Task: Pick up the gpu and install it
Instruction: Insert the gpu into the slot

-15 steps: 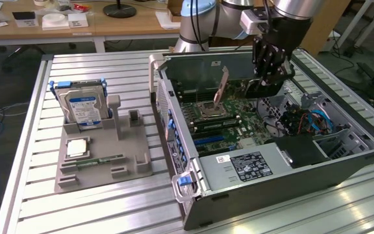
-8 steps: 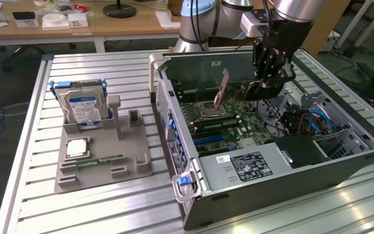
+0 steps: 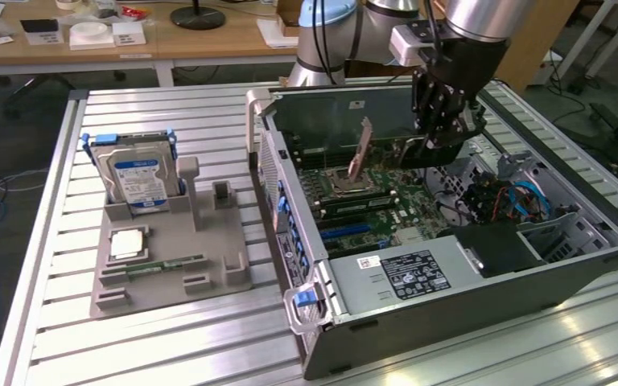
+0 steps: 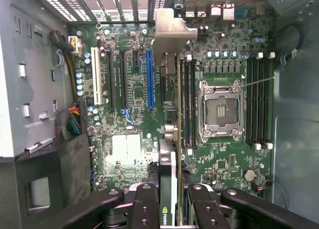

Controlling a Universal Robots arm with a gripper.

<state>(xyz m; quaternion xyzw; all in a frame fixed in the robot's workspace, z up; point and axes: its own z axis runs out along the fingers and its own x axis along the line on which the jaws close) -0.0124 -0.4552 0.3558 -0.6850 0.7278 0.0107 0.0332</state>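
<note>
Claw (image 4: 172,196) part-closed, clamped on gpu (image 4: 168,164), card edge-on above motherboard (image 4: 219,164), long axis parallel to blue slot (image 4: 150,79), silver bracket (image 4: 169,32) toward vented rear wall (image 4: 99,0)

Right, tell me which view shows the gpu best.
The wrist view: the gpu runs edge-on from bracket to gripper, over the motherboard. The exterior view catches it as a thin strip beside the gripper, inside the case.

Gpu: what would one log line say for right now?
gripper: shut on gpu | gpu: held above motherboard | computer case: open | installed: not yet
</note>
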